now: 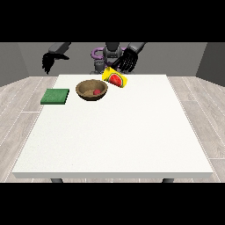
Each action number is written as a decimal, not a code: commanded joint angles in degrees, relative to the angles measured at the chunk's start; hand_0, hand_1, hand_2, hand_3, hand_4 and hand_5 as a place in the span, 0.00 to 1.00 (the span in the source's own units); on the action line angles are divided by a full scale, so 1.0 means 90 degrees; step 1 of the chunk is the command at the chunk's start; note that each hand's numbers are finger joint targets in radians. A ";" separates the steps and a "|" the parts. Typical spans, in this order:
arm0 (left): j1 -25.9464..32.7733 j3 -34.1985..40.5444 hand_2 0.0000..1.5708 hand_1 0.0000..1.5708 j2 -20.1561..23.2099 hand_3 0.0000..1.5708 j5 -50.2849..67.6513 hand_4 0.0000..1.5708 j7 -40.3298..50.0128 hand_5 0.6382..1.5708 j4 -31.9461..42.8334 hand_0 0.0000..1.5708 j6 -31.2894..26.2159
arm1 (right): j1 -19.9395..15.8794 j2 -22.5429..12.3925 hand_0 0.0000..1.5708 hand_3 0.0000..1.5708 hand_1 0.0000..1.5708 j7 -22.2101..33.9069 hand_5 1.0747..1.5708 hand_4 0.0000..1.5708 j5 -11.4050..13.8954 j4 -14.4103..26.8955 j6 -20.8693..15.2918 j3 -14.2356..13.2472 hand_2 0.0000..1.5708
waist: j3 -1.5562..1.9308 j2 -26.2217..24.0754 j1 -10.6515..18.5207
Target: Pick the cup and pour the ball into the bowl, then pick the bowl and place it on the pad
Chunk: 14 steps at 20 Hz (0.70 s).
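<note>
On the smooth white counter (114, 140), a round wooden bowl (92, 90) holds the small red ball (96, 92). Left of the bowl lies a flat green square pad (55, 96). Just right of the bowl, behind it, the yellow cylindrical cup (115, 78) tilts, fingers of the hand at the view's right (128, 59) open just above it. Far left of the bowl, the other hand (49, 60) hangs, fingers relaxed.

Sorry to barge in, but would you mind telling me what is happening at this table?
The hand at the view's right is open just above a yellow cup tipped over beside a wooden bowl. A red ball already lies in the bowl. The green pad sits to the bowl's left with nothing on it. The other hand hangs off the table.
</note>
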 commanded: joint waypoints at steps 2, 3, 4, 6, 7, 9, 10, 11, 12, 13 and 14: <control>0.0866 0.0898 0.00 0.00 -0.0127 0.00 0.2602 0.00 -0.1001 0.98 -0.0990 0.00 0.0568 | -0.0373 0.0410 0.00 0.00 0.00 -0.0049 0.99 0.19 0.0107 -0.0268 -0.0278 0.0254 0.00 | -0.0019 0.0723 -0.0147; 0.0956 0.1000 0.00 0.00 -0.0128 0.00 0.3147 0.00 -0.1206 0.98 -0.1218 0.00 0.0459 | -0.0375 0.0554 0.00 0.00 0.00 -0.0114 0.99 0.18 0.0205 -0.0332 -0.0423 0.0337 0.00 | -0.0005 0.0685 -0.0125; 0.1168 0.0937 0.00 0.00 -0.0129 0.00 0.3636 0.00 -0.1546 0.98 -0.1398 0.00 0.0206 | -0.0390 0.0704 0.00 0.00 0.00 -0.0040 1.00 0.19 0.0257 -0.0359 -0.0559 0.0420 0.00 | 0.0011 0.0650 -0.0083; 0.1673 0.0847 0.00 0.00 -0.0130 0.00 0.4328 0.00 -0.2367 0.99 -0.1728 0.00 -0.0147 | -0.0461 0.0793 0.00 0.00 0.00 -0.0051 1.00 0.16 0.0421 -0.0397 -0.1003 0.0393 0.00 | 0.0053 0.0732 0.0230; 0.1799 0.0873 0.00 0.00 -0.0131 0.00 0.4724 0.00 -0.2531 0.99 -0.1907 0.00 -0.0523 | -0.0316 0.1018 0.00 0.00 0.00 -0.0062 1.00 0.13 0.0493 -0.0349 -0.1127 0.0491 0.00 | 0.0065 0.0579 0.0409; 0.2037 0.0714 0.00 0.00 -0.0131 0.00 0.5041 0.00 -0.3105 0.99 -0.2088 0.00 -0.0922 | -0.0546 0.1231 0.00 0.00 0.00 -0.0175 1.00 0.16 0.0584 -0.0225 -0.1585 0.0437 0.00 | 0.0098 0.0879 0.0752; 0.2140 0.0992 0.00 0.00 -0.0131 0.00 0.4973 0.00 -0.3401 0.99 -0.1930 0.00 -0.1044 | -0.0393 0.1439 0.00 0.00 0.00 -0.0192 1.00 0.19 0.0638 -0.0405 -0.1741 0.0545 0.00 | 0.0108 0.0812 0.0604; 0.2180 0.1019 0.00 0.00 -0.0126 0.00 0.5092 0.00 -0.3723 0.99 -0.1949 0.00 -0.1285 | -0.0616 0.1473 0.00 0.00 0.00 -0.0260 1.00 0.20 0.0657 -0.0349 -0.1983 0.0458 0.00 | 0.0109 0.1089 0.0778; 0.2277 0.1054 0.00 0.00 -0.0132 0.00 0.5179 0.00 -0.3757 0.99 -0.1974 0.00 -0.1369 | -0.0408 0.1626 0.00 0.00 0.00 -0.0460 1.00 0.20 0.0741 -0.0258 -0.1961 0.0579 0.00 | 0.0116 0.0997 0.0711; 0.2050 0.1062 0.00 0.00 0.0025 0.00 0.5223 0.00 -0.3532 0.99 -0.2070 0.00 -0.1691 | -0.0595 0.1734 0.00 0.00 0.00 -0.0477 1.00 0.20 0.0809 -0.0126 -0.2195 0.0602 0.00 | 0.0120 0.0911 0.0792; 0.2532 0.1197 0.00 0.00 0.0108 0.00 0.5252 0.00 -0.4193 0.99 -0.1893 0.00 -0.1586 | -0.0731 0.1454 0.00 0.00 0.00 -0.0239 1.00 0.21 0.0579 -0.0122 -0.1953 0.0456 0.00 | 0.0119 0.1044 0.0678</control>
